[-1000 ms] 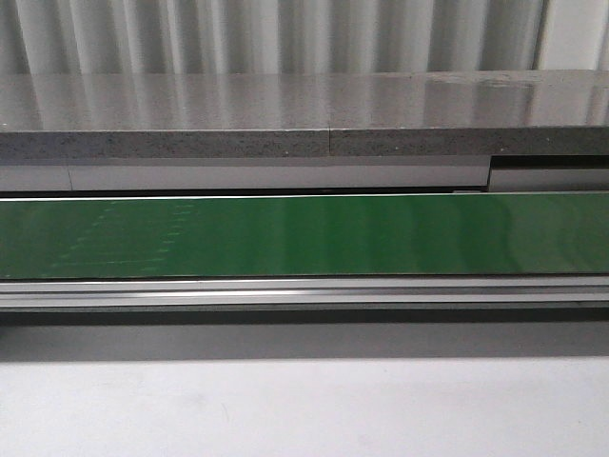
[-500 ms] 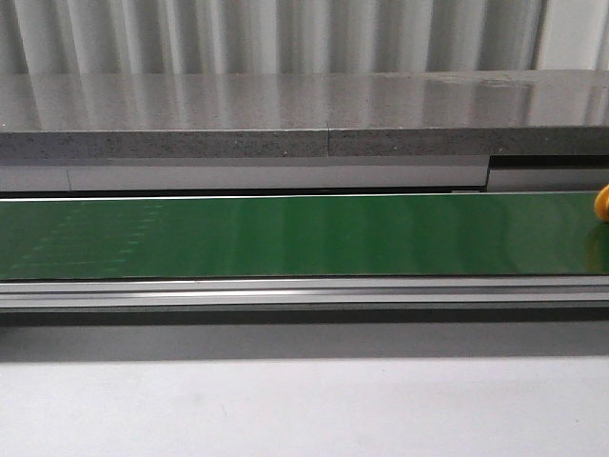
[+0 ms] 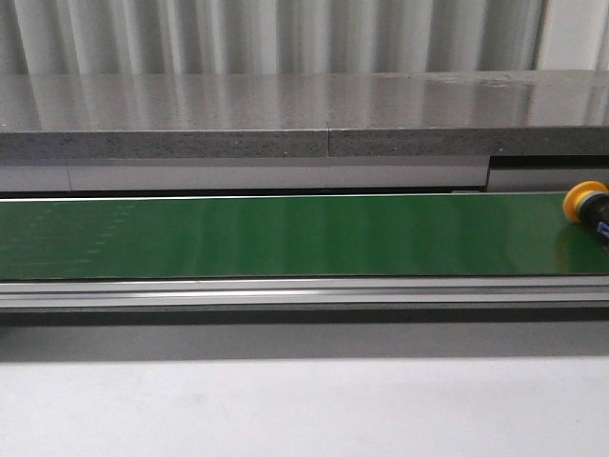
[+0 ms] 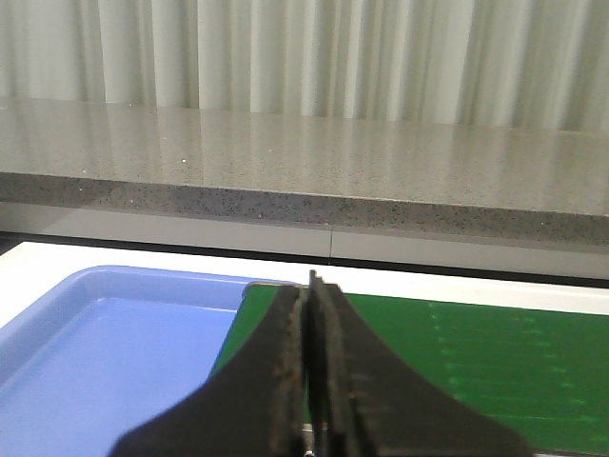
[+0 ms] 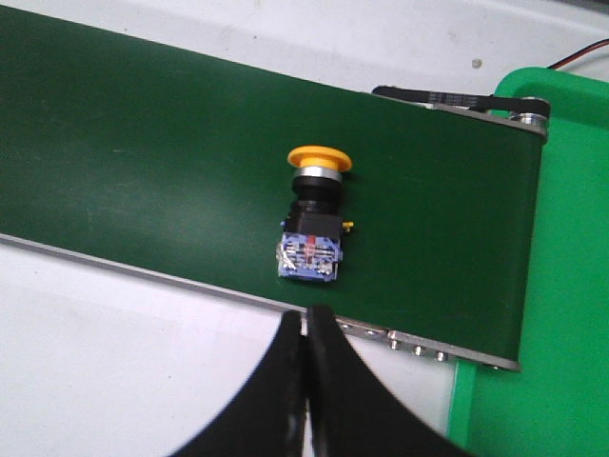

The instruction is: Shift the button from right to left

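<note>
The button (image 5: pixel 312 221) lay on its side on the green belt (image 5: pixel 143 152), near the belt's right end. Its yellow-orange cap pointed toward the belt's far edge, and its blue rear block sat close to the near edge. In the front view only the cap and a bit of the black collar showed, the button (image 3: pixel 588 205) being cut by the right border of the picture (the blue block was out of frame there).

The right gripper (image 5: pixel 306 333) hung above the near rail of the belt, its black fingers (image 5: pixel 328 381) pressed together with nothing between them. The button lay just beyond the fingertips, apart from them, with bare belt and the metal rail (image 5: pixel 419 348) in between. A green tray (image 5: pixel 561 248) sat just past the belt's end roller, beside the button's stretch of belt but not touching the button.

The left gripper (image 4: pixel 310 286) was likewise clenched on nothing, its fingers (image 4: pixel 281 352) meeting tip to tip. It hovered over the belt's other end, the green belt (image 4: pixel 495 371) running off to one side and a blue tray (image 4: pixel 114 333) lying at the other. The button did not show in that view.

Behind the belt ran a grey speckled stone ledge (image 3: pixel 285 124), with pale curtain folds (image 3: pixel 285 33) beyond it. The white table (image 3: pixel 304 409) spread in front of the belt frame.
</note>
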`<state>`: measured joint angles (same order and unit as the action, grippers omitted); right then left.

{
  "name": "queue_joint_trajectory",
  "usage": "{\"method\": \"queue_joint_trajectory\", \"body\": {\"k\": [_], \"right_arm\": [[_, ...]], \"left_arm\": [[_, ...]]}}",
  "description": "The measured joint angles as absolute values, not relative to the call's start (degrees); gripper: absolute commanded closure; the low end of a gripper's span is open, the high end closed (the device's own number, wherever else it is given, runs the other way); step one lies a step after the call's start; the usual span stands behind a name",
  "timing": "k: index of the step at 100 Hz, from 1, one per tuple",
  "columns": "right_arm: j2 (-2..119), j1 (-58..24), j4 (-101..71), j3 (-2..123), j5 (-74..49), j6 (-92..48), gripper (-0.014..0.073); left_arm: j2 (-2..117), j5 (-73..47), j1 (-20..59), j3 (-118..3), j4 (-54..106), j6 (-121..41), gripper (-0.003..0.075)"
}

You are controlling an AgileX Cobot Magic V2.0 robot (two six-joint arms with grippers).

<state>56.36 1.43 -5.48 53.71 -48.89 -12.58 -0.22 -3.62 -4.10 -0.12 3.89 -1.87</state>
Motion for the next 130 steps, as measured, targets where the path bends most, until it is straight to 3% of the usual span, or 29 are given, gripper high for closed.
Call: {"method": "queue_joint_trajectory", "body": {"k": [45, 84, 130], "right_arm": [[26.8, 1.4, -5.9, 34.5, -36.6, -12.9, 0.0660], [8.4, 1.4, -6.9, 24.6, -35.7, -12.9, 0.0660], [3.4, 1.4, -6.9, 21.6, -35.7, -12.9, 0.0660]], "left_arm": [[-0.2, -3.6, -4.1, -0.1, 3.9, -1.9, 0.0740], [-0.2, -3.6, -4.1, -0.1, 3.9, -1.9, 0.0740], [-0.2, -3.6, -4.1, -0.1, 3.9, -1.9, 0.0740]]}}
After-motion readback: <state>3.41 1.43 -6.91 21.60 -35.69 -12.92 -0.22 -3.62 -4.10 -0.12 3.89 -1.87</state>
